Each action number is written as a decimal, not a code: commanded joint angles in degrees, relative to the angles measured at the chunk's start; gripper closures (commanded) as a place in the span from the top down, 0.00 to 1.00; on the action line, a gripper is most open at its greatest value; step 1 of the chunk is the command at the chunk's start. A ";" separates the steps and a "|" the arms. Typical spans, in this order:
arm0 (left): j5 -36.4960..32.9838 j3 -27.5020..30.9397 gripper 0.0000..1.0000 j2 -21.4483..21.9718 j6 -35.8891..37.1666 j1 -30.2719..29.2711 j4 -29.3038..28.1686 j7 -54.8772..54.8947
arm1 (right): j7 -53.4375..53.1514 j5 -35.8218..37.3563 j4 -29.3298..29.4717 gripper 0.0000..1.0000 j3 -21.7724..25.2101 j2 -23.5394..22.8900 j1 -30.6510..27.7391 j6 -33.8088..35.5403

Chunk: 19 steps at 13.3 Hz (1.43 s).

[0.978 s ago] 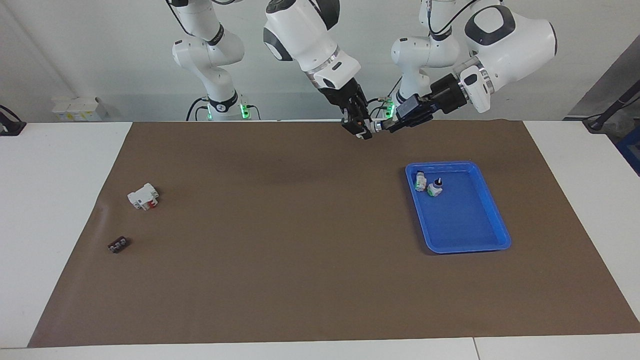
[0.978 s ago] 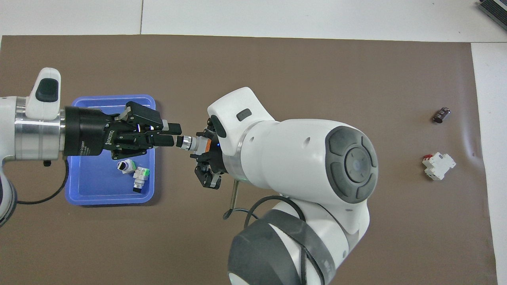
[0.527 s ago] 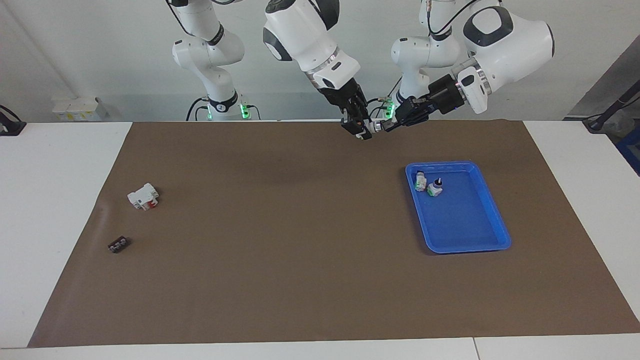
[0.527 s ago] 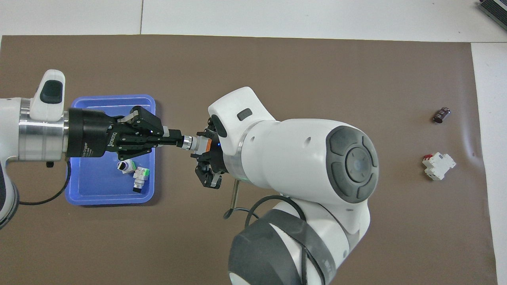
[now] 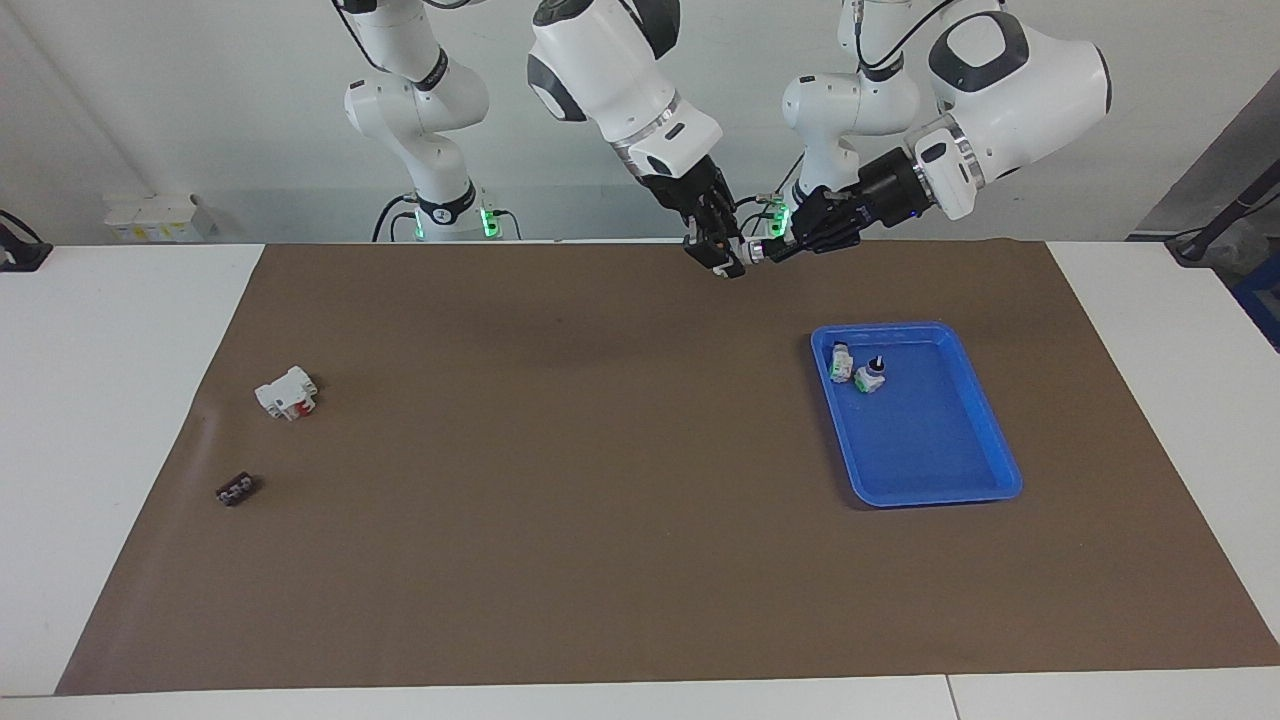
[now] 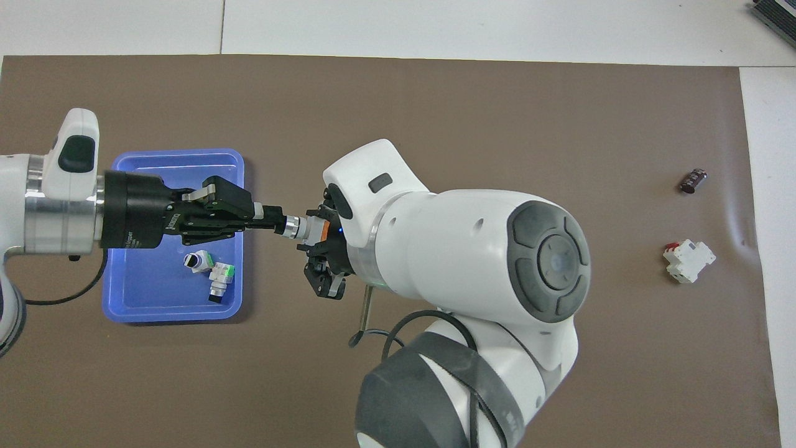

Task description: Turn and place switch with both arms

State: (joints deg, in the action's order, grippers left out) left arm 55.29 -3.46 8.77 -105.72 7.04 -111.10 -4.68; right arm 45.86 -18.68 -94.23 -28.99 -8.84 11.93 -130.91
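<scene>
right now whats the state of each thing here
switch: off the table, held at both ends
right hand: shut on the orange end
left hand: shut on the knob end
blue tray: on the mat, holding two green-and-white switches
white blocky part: lying on the mat

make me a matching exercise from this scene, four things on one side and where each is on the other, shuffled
Things:
1. switch
2. green-and-white switches
3. white blocky part
4. small dark part

Places:
A. in the blue tray
B. on the brown mat, farthest toward the right arm's end
C. held in the air between the left gripper and right gripper
D. on the mat, nearer to the robots than the small dark part

Pairs: 1-C, 2-A, 3-D, 4-B
</scene>
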 commanded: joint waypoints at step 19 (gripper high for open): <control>-0.18 0.30 0.00 2.92 1.31 -2.56 -1.13 59.25 | -2.88 1.28 -0.25 0.00 -0.18 0.05 -0.41 -0.84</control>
State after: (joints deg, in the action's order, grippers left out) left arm 55.36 -3.30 10.04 -104.42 6.17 -111.13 51.78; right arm 44.68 -18.72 -94.09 -29.38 -9.07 12.46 -132.43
